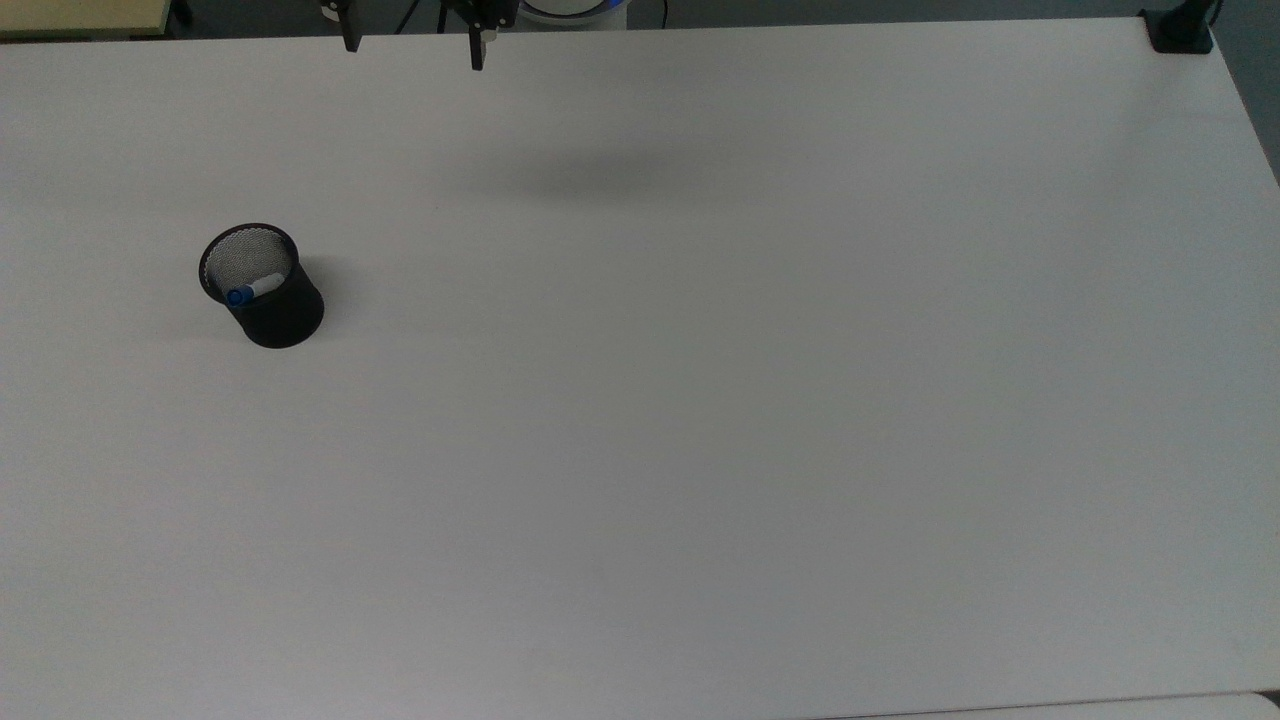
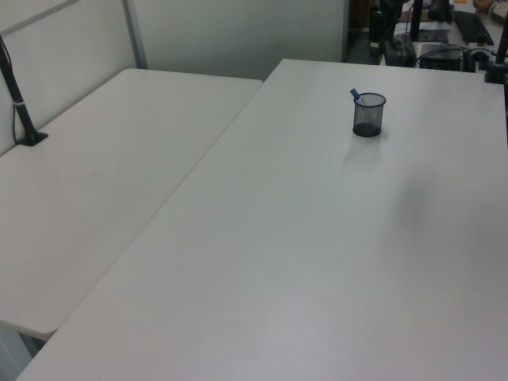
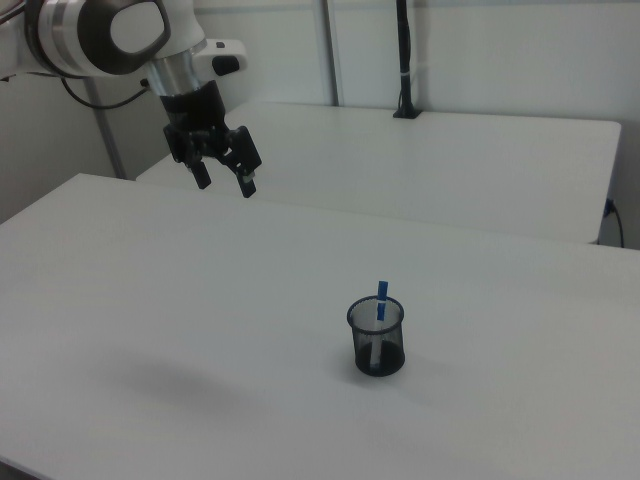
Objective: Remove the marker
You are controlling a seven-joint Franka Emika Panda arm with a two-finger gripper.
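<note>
In the top view, the marker (image 1: 252, 290) leans inside the black cup (image 1: 272, 300) on the bench (image 1: 700, 400). In the left view, its blue cap pokes above the rim. In the right view, the tool (image 3: 224, 178) hangs high with fingers spread, empty, well apart from the cup.

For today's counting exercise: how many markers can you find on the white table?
1. The marker stands tilted inside the black mesh cup, its blue cap poking above the rim. The mesh shows no others.
</note>
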